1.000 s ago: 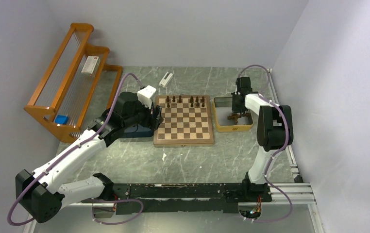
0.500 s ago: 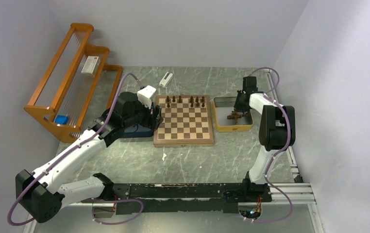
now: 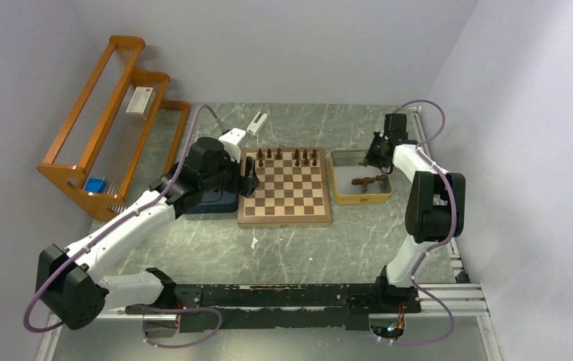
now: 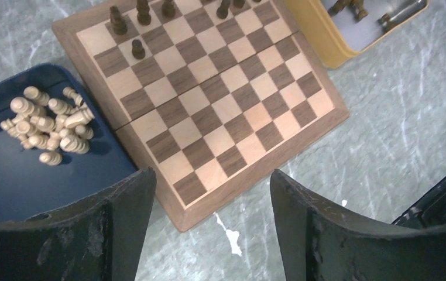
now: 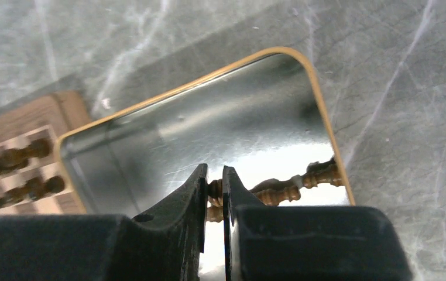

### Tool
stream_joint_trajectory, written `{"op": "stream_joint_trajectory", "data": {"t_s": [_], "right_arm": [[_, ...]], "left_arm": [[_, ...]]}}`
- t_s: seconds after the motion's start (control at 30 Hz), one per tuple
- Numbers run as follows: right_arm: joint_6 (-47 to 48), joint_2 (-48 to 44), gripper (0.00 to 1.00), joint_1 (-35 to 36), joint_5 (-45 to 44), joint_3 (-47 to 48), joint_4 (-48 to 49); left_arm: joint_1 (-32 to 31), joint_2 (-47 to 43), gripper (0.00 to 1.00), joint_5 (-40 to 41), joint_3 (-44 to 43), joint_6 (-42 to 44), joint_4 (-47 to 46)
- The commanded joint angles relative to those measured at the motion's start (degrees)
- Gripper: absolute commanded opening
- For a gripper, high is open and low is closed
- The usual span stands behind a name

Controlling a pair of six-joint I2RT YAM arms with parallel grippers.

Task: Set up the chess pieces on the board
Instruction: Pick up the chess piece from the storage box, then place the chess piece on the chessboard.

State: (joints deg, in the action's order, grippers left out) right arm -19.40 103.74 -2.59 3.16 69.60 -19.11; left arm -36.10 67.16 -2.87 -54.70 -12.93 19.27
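The right gripper (image 5: 215, 175) barely pinches a dark brown turned wooden chess piece (image 5: 215, 189), which may slip; the left gripper (image 4: 212, 178) gapes empty.

I count one board (image 3: 284, 197) and two trays: one dark blue tray (image 4: 10, 187) at the lower left of my left wrist view, and one yellow tray (image 3: 360, 200) right of the board from above. At least six dark pieces (image 4: 138, 49) stand along the board's upper edge; from above there seem to be about ten, too small to be sure. The cream pieces (image 4: 51, 126) make one heap, well over a dozen. My right gripper (image 5: 215, 170) pinches one dark piece (image 5: 215, 188), and at least two more lie in the yellow tray. There is one wooden rack (image 3: 110, 113).
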Motion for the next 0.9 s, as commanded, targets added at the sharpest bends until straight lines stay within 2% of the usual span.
{"op": "stream_joint_trajectory", "data": {"t_s": [0.0, 0.23, 0.43, 0.73, 0.87], "right_arm": [[-4.34, -4.33, 0.13, -0.49, 6.88, -1.67, 2.63], [-12.15, -9.25, 0.13, -0.33, 17.64, -6.80, 8.70], [-20.12, -12.78, 0.13, 1.14, 25.53, -12.71, 16.00], [-30.10, -15.80, 0.13, 5.87, 30.29, -18.37, 25.67], [-31.81, -15.79, 0.13, 7.72, 30.56, -18.68, 26.94]], "left_arm": [[0.17, 3.12, 0.74, -3.37, -5.80, -5.53, -5.97], [-0.03, 13.76, 0.70, -9.88, -14.11, -10.97, -13.32], [-0.98, 21.16, 0.68, -11.29, -17.45, -12.03, -19.98], [-3.23, 29.94, 0.65, -13.02, -19.84, -10.80, -25.82], [-4.70, 32.62, 0.65, -13.52, -21.40, -9.15, -26.48]]}}
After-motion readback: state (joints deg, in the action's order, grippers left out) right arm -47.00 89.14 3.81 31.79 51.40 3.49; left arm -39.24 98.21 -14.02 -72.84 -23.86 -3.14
